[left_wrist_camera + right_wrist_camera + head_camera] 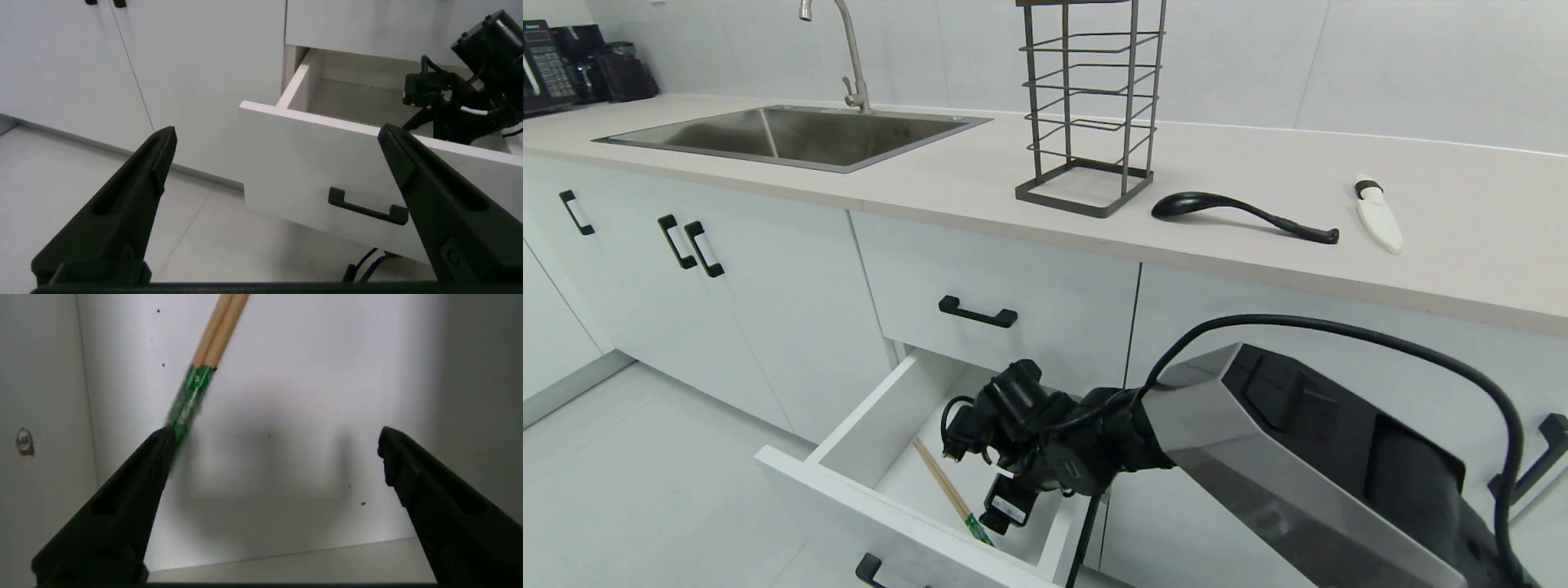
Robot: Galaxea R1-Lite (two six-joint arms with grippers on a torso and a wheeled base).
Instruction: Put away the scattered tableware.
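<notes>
Right gripper point(1005, 510): down inside the open drawer point(866, 416), fingers pointing at the drawer floor. In the right wrist view point(275, 441) the jaws stand wide apart with nothing between them.
Left gripper point(278, 135): jaws spread, holding nothing. It hangs outside the cabinets and faces the drawer's front panel point(310, 163) from a little way off.
Chopsticks point(943, 486): a wooden pair lying flat on the drawer floor, side by side, on the side of the right gripper that is toward the sink. In the right wrist view point(208, 343) their green-banded end point(186, 404) lies just beside one finger point(139, 498). Cannot tell whether they touch.
Drawer: the lower one of its stack, pulled well out. Its black handle point(368, 208) is on the front. The drawer above point(1045, 278) is shut.
Black ladle point(1241, 212): on the counter point(931, 171), lying on its side, bowl toward the wire rack point(1086, 106), handle pointing away from it. Just beside the rack's base, not touching it.
White utensil point(1378, 214): a black band near one end, flat on the counter, to the right of the ladle's handle tip and apart from it.
Wire rack: dark, upright, on the counter between sink and ladle.
Sink point(727, 131): steel, set into the counter at the left, faucet point(849, 49) behind it.
</notes>
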